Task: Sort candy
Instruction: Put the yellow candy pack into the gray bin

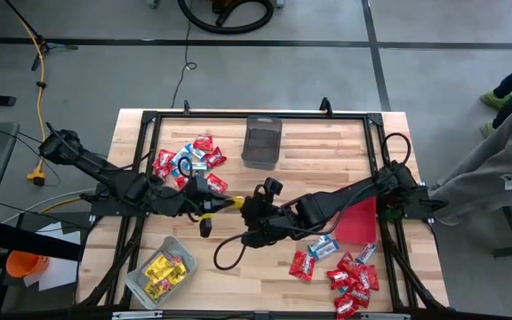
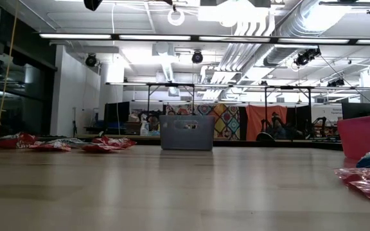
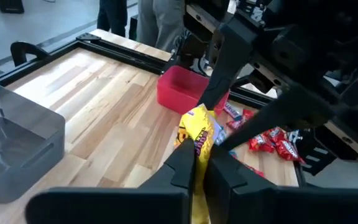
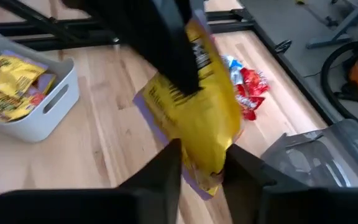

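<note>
My left hand [image 3: 197, 165] pinches the yellow candy [image 3: 199, 134]; my right hand [image 4: 201, 165], part-spread around it, releases for handover.

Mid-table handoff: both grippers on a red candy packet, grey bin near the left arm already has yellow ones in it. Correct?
Not quite: the packet is yellow, not red, as both wrist views show. The left gripper is shut on it and the right gripper's fingers flank it mid-table. The grey bin does hold yellow packets.
</note>
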Available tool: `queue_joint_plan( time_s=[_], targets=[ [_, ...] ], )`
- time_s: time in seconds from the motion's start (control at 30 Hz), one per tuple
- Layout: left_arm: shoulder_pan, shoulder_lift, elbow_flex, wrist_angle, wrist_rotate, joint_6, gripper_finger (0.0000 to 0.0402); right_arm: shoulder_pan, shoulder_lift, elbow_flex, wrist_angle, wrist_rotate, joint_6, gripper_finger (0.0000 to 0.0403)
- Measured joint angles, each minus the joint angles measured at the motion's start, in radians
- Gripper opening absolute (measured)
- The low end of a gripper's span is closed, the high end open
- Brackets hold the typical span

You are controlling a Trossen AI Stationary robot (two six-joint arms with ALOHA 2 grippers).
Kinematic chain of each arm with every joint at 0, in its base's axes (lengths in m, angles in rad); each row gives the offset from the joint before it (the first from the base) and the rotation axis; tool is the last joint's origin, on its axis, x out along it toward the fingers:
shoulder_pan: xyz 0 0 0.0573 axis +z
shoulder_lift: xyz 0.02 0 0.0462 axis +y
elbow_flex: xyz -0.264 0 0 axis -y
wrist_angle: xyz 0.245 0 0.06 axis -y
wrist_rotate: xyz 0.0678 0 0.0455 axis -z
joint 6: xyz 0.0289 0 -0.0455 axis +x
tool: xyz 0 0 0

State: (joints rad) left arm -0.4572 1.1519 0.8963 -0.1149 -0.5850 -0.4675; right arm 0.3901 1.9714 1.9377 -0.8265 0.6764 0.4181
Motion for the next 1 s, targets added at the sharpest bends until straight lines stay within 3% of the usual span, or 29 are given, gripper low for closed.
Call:
queue_joint_plan(
  time_s=[0.27, 0.37, 0.53, 0.7, 0.87, 1.0],
  targets=[
    [0.0, -0.074, 0.0, -0.21, 0.0, -0.049, 0.0001, 0.0, -0.018, 0.0, -0.153, -0.004, 0.024, 0.0258],
    [-0.01, -0.137, 0.0, -0.337, 0.082, -0.12, 0.0, 0.0, -0.037, 0.0, -0.29, 0.0, 0.1, 0.0292],
    [-0.108, -0.164, 0.0, -0.566, 0.324, -0.35, 0.0, 0.0, -0.044, -0.003, -0.523, 0.001, 0.266, 0.0306],
    [-0.314, -0.095, 0.0, -0.668, 0.524, -0.59, 0.0, 0.018, -0.043, -0.037, -0.629, 0.003, 0.346, 0.0307],
    [-0.53, -0.031, 0.0, -0.653, 0.549, -0.818, 0.0, 0.048, -0.043, -0.098, -0.712, 0.0, 0.406, 0.0307],
    [-0.619, 0.002, 0.0, -0.675, 0.454, -0.93, 0.0, 0.071, -0.055, -0.153, -0.737, -0.029, 0.469, 0.0307]
  ],
)
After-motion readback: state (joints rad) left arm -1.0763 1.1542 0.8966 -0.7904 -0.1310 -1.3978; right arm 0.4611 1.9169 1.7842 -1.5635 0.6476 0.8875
